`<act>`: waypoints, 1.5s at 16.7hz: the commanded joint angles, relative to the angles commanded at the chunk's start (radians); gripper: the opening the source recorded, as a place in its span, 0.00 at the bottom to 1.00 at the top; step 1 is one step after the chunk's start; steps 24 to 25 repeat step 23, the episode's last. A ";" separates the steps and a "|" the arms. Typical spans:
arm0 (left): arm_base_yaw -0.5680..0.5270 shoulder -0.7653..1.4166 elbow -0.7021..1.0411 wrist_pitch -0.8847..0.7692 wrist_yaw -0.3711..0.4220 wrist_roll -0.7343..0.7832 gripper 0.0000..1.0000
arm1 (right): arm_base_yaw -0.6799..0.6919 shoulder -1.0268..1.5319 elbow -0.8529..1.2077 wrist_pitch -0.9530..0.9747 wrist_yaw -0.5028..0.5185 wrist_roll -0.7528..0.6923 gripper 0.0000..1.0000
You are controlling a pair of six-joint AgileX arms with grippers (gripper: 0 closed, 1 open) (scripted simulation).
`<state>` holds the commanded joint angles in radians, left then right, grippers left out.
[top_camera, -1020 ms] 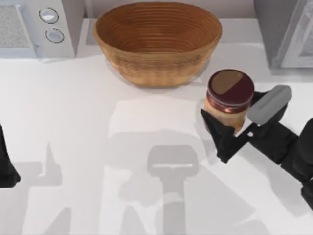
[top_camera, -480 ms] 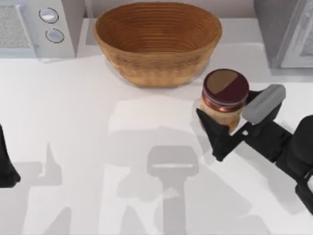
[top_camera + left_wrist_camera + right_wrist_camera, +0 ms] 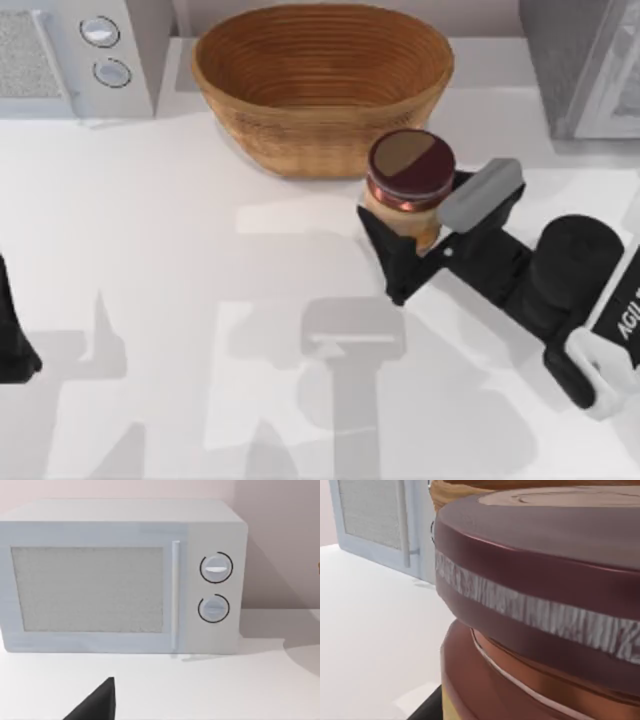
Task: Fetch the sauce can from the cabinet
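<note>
Sauce can (image 3: 410,168) held upright between fingers of right gripper (image 3: 425,235), right of table (image 3: 170,250) centre, just near of basket (image 3: 322,85). One dark finger (image 3: 392,262) seen at can's near-left side, grey finger (image 3: 482,195) at its right; can pinched between them. Can's maroon lid and coppery band seen close in right wrist view (image 3: 545,610). Left gripper (image 3: 12,340) parked at left table edge; its finger state cannot be told. Microwave (image 3: 122,575) at far left.
</note>
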<state>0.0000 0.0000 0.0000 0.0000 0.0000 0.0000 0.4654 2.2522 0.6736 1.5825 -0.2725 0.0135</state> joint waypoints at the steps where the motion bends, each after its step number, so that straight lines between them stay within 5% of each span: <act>1: 0.000 0.000 0.000 0.000 0.000 0.000 1.00 | 0.001 0.003 0.005 -0.001 0.001 0.000 0.00; 4: 0.000 0.000 0.000 0.000 0.000 0.000 1.00 | 0.001 0.003 0.005 -0.001 0.001 0.000 0.00; 17: 0.000 0.000 0.000 0.000 0.000 0.000 1.00 | 0.001 0.003 0.005 -0.001 0.001 0.000 0.98; 25: 0.000 0.000 0.000 0.000 0.000 0.000 1.00 | 0.001 0.003 0.005 -0.001 0.001 0.000 1.00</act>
